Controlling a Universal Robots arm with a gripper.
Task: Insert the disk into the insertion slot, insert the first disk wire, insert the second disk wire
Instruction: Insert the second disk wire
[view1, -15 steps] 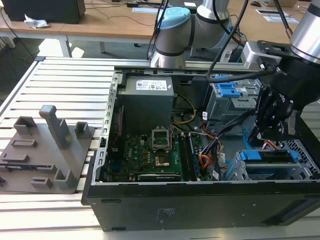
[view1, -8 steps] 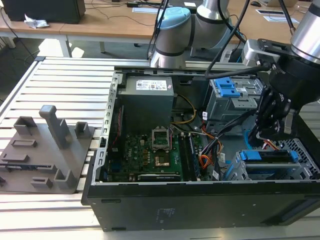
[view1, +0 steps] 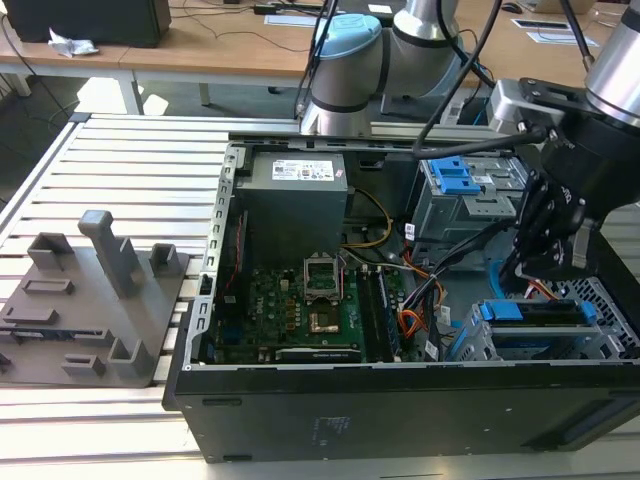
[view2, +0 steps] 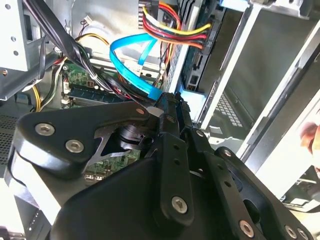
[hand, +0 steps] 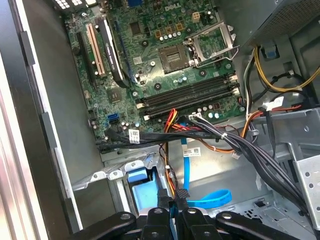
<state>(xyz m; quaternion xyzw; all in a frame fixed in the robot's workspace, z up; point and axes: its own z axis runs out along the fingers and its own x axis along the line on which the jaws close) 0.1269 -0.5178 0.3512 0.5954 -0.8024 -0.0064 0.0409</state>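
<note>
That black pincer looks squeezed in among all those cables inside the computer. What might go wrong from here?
Two risks, as a guess:
1. The pincer is closed on a small blue connector at the end of the blue flat cable. The thin grip might slip or tilt the plug.
2. The black cable bundle and the red-and-yellow wires hang close to the arm, so it might snag or tug them.
</note>
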